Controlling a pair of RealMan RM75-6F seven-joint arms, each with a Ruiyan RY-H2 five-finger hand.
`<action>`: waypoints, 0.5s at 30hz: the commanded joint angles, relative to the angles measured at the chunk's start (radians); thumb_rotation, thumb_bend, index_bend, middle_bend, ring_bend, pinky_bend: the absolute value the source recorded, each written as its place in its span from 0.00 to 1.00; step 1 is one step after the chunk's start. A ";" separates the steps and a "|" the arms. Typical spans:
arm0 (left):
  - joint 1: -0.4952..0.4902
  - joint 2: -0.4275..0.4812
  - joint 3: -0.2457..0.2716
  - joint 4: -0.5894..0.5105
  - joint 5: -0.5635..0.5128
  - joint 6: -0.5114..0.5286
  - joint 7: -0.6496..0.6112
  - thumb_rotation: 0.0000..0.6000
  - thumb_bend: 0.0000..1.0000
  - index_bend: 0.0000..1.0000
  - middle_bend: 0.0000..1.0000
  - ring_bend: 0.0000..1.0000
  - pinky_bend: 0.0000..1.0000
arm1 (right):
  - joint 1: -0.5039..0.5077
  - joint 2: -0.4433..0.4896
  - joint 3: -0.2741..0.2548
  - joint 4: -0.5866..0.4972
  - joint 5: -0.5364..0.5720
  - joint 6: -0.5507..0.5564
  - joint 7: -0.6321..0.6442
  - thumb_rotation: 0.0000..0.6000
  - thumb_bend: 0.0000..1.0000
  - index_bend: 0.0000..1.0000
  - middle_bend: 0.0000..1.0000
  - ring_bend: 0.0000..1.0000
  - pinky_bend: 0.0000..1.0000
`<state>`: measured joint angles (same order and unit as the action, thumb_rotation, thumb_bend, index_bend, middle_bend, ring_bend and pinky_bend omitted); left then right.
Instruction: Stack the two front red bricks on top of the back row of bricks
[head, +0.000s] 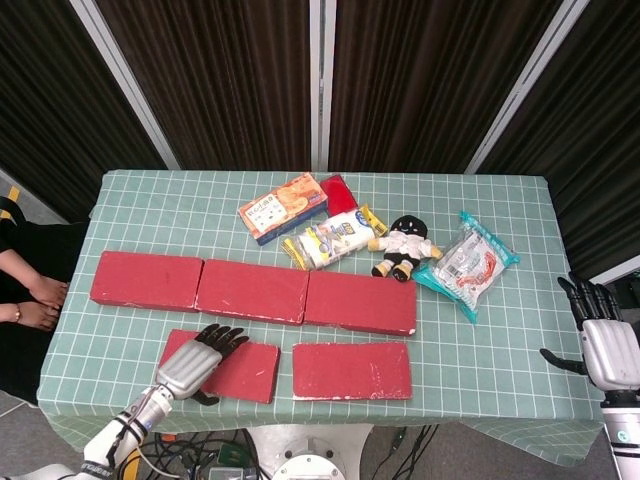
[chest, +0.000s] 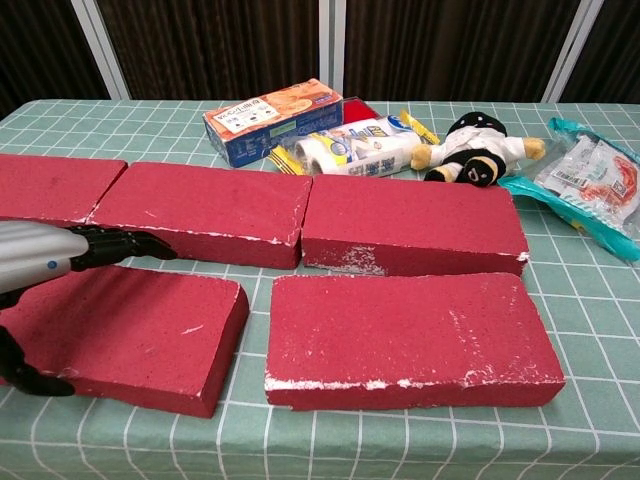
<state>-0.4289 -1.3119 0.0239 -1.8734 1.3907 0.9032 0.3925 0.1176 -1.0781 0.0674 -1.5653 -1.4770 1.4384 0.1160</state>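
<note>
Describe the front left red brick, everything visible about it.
The front left red brick is a flat, rough-surfaced dark red slab with whitish scuffs along its edges and a chipped back-left corner. It lies flat on the green checked tablecloth, slightly skewed, apart from the front right brick and the back row. The left hand is over its left end, fingers spread; contact cannot be told.

- The front left brick and front right brick, low in the chest view, look matt and rough, with whitish chipped edges.
- The back row of bricks has the same dull, grainy red finish.
- The tablecloth is matt green checked cloth.
- The left hand, lower left of the head view, has a smooth silver shell and black fingers.
- The snack bag at right is glossy, crinkled plastic.
- The plush doll looks soft and fuzzy.
- The biscuit box is printed cardboard.
</note>
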 joint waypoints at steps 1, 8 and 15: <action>-0.016 -0.014 -0.003 0.003 -0.021 -0.014 0.013 1.00 0.00 0.04 0.00 0.00 0.00 | 0.000 -0.002 0.001 0.002 0.001 -0.001 0.002 1.00 0.00 0.00 0.00 0.00 0.00; -0.047 -0.035 -0.008 0.028 -0.099 -0.032 0.040 1.00 0.00 0.04 0.00 0.00 0.00 | -0.004 -0.004 0.004 0.009 0.004 0.001 0.013 1.00 0.00 0.00 0.00 0.00 0.00; -0.054 -0.034 0.001 0.038 -0.130 -0.019 0.028 1.00 0.00 0.03 0.00 0.00 0.00 | -0.007 -0.010 0.009 0.026 0.020 -0.007 0.037 1.00 0.00 0.00 0.00 0.00 0.00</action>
<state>-0.4825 -1.3454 0.0240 -1.8366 1.2611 0.8823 0.4224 0.1104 -1.0878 0.0763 -1.5399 -1.4581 1.4324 0.1521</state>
